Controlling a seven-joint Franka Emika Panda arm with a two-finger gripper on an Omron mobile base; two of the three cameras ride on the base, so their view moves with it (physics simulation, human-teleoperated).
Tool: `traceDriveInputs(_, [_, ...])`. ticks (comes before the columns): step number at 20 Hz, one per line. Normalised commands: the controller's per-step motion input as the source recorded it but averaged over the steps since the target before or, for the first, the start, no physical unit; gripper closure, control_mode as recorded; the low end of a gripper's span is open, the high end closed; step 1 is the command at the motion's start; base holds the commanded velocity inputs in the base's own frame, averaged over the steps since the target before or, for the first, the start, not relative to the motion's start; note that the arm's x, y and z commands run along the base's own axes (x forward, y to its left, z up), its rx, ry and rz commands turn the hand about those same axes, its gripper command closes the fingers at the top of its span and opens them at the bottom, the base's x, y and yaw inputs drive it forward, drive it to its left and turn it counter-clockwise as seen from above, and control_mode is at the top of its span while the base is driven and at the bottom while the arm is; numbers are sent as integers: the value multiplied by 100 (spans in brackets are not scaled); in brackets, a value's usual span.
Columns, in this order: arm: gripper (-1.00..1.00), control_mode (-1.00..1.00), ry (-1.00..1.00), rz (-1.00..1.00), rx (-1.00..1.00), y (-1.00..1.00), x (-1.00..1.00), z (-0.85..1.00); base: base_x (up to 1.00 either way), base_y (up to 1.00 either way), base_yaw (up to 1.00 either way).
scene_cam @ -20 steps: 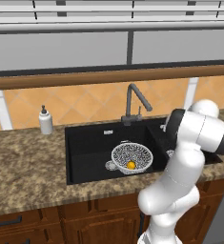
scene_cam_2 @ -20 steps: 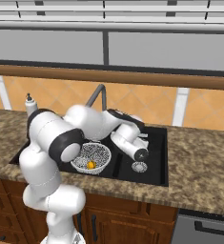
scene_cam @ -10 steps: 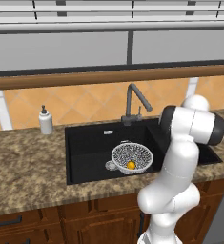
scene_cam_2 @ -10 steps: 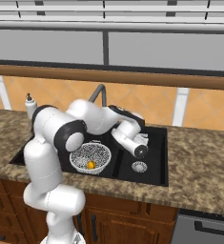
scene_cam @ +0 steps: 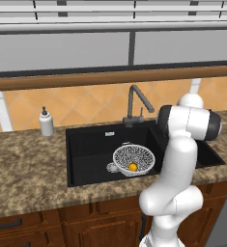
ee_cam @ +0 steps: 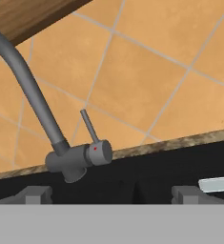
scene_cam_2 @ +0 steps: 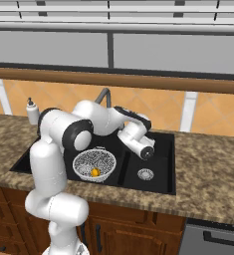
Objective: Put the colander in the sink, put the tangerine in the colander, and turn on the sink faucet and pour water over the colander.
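My claw (ee_cam: pixel 106 195) stands wide, holding nothing; its two grey tips poke up at about 7 and 5 o'clock of my hand view, with the black sink wall between them. Straight ahead is the sink faucet (ee_cam: pixel 75 159): a dull grey metal tube whose long neck climbs from its squat barrel-shaped body toward 11 o'clock, bending over at the top. Its thin lever (ee_cam: pixel 89 125) is a slim rod rising from the body, leaning slightly toward 11 o'clock, and the round cap end faces me with a small red dot. Behind it lie smooth orange tiles and a strip of speckled brown stone bench (scene_cam: pixel 28 169).

From the left base view, the sink (scene_cam: pixel 88 144) is a matt black rectangle sunk in the bench. The colander (scene_cam: pixel 133 159), a round speckled mesh bowl with a pale rim, sits upright in the wide basin, at about 6 o'clock from the faucet. The tangerine (scene_cam: pixel 133 167), small, round and orange-yellow, lies inside it.
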Motion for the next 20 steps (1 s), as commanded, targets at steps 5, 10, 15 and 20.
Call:
traceDriveInputs(5, [-100, -100, 0, 0, 0, 11, 47, 0, 0, 0, 0])
traceDriveInputs(10, [-100, -100, -3, 0, 0, 13, 30, 0, 0, 0, 0])
traceDriveInputs(15, [-100, -100, -7, 0, 0, 12, 3, 0, 0, 0, 0])
traceDriveInputs(20, [-100, -100, -7, 0, 0, 15, 2, 0, 0, 0, 0])
